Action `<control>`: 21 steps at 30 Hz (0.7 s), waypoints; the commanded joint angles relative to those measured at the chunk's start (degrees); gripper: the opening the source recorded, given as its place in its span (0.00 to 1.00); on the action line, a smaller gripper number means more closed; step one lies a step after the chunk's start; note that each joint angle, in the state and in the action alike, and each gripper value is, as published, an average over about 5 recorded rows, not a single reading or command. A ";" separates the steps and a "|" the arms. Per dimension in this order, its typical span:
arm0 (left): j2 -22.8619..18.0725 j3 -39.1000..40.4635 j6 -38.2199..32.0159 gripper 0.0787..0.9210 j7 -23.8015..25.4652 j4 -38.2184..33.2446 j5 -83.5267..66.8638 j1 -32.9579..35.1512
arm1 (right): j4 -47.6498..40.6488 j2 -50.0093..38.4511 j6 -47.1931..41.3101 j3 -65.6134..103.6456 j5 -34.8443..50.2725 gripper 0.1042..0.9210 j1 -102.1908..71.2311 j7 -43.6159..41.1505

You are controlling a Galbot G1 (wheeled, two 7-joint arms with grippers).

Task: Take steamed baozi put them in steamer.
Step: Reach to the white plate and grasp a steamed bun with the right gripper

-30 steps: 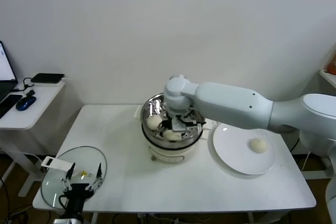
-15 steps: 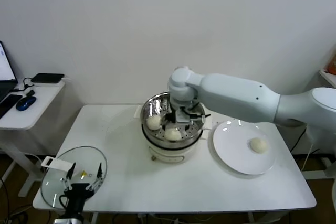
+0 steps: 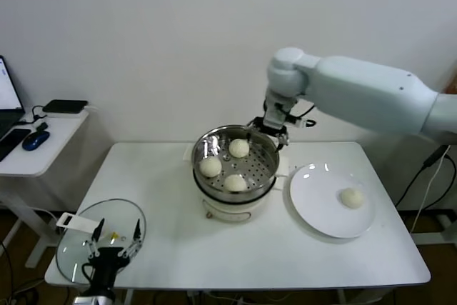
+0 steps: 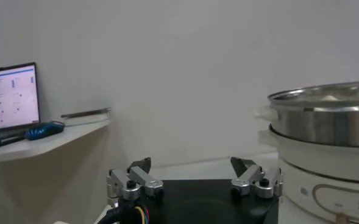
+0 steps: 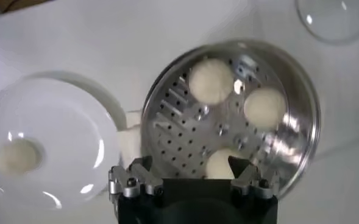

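We see right pincer point(image 3: 270, 132) spread wide, empty, above steamer point(image 3: 265, 174) rim at 2 o'clock. Steamer mid-tabletop point(image 3: 164, 176) on cream cooker base point(image 3: 232, 208). Three steamed baozi inside: one at 12 point(image 3: 239, 148), one at 9 point(image 3: 210, 167), one at 6 point(image 3: 235, 182). Fourth baozi point(image 3: 350, 197) on white plate point(image 3: 314, 208), at steamer's 3 o'clock. Left pincer point(image 3: 113, 246) parked low over glass lid point(image 3: 75, 248) at steamer's 8 o'clock, fingers apart, empty.

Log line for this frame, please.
right gripper: open, empty, above shiny steel steamer rim | round cream-white baozi: three inside, one on flat white plate
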 commanded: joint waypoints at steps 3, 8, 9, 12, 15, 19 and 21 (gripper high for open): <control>0.34 0.76 -0.30 0.88 0.08 -0.37 0.07 0.20 | -5.73 -15.86 -22.12 -11.55 25.95 0.88 5.37 3.67; 0.46 1.40 -0.43 0.88 0.28 -1.03 0.24 0.52 | -6.96 -23.20 -24.79 -7.71 22.55 0.88 -1.36 4.60; 0.48 1.50 -0.41 0.88 0.33 -1.18 0.24 0.52 | -7.37 -24.36 -25.03 -6.21 21.05 0.88 -3.42 4.64; 0.54 1.67 -0.29 0.88 0.44 -1.53 0.25 0.46 | -8.45 -27.10 -25.58 -0.27 16.50 0.88 -11.07 4.85; 0.61 1.65 -0.17 0.88 0.59 -1.85 0.26 0.46 | -9.13 -28.93 -26.28 5.87 13.08 0.88 -18.33 5.34; 0.63 1.53 -0.21 0.88 0.80 -1.87 0.47 0.58 | -9.40 -29.85 -28.59 11.71 12.71 0.88 -25.43 6.57; 0.58 1.45 -0.31 0.88 0.80 -1.73 0.51 0.65 | -10.13 -29.63 -29.29 13.78 11.95 0.88 -28.23 6.79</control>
